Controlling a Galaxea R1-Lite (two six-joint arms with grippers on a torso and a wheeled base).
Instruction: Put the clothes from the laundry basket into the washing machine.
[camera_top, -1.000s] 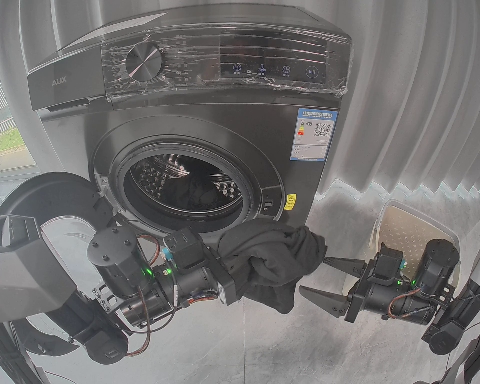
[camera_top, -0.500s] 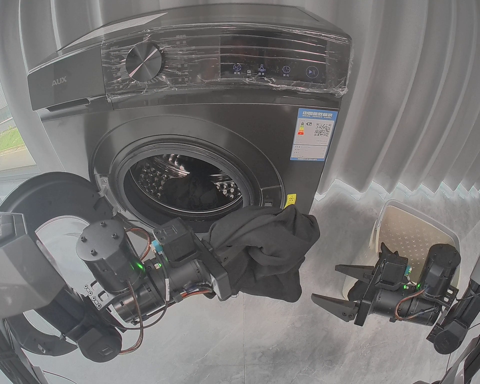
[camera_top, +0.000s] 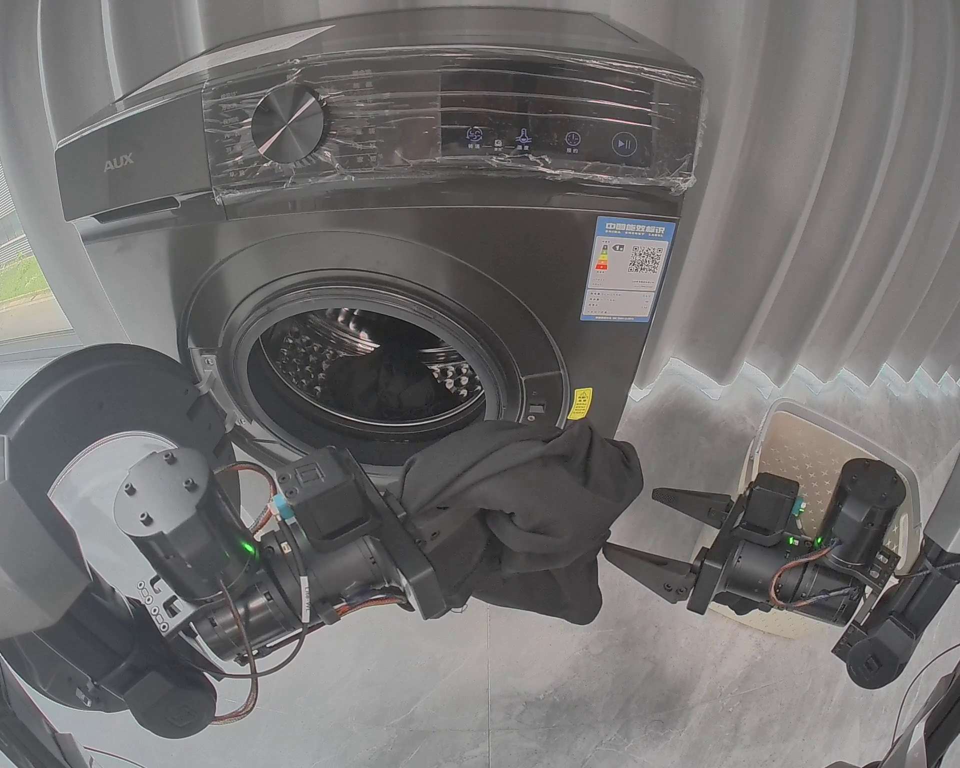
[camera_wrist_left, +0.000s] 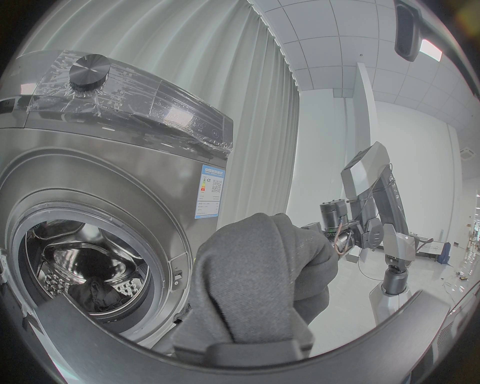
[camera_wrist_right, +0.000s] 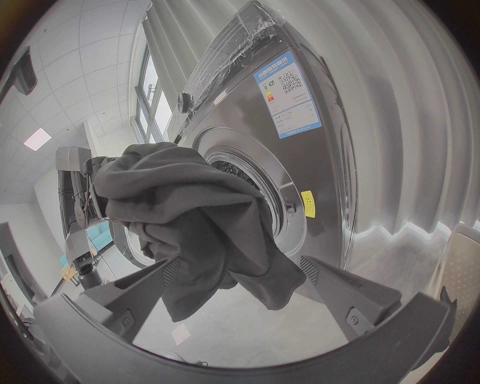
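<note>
Before the dark grey washing machine (camera_top: 400, 240), the left gripper (camera_top: 445, 570) is clamping a black cloth garment (camera_top: 530, 505) just below the open, unobstructed porthole (camera_top: 505, 385); another dark piece (camera_top: 385, 385) is already lying in the steel drum (camera_top: 310, 350). The right gripper (camera_top: 632, 522), fingers (camera_top: 690, 500) spread and empty, is hovering near the pale plastic laundry basket (camera_top: 820, 450).

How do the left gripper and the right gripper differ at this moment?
The left gripper is shut on the dark garment; the right gripper is open and empty. The left gripper is in front of the washing machine; the right gripper is in front of the laundry basket. They point toward each other.
</note>
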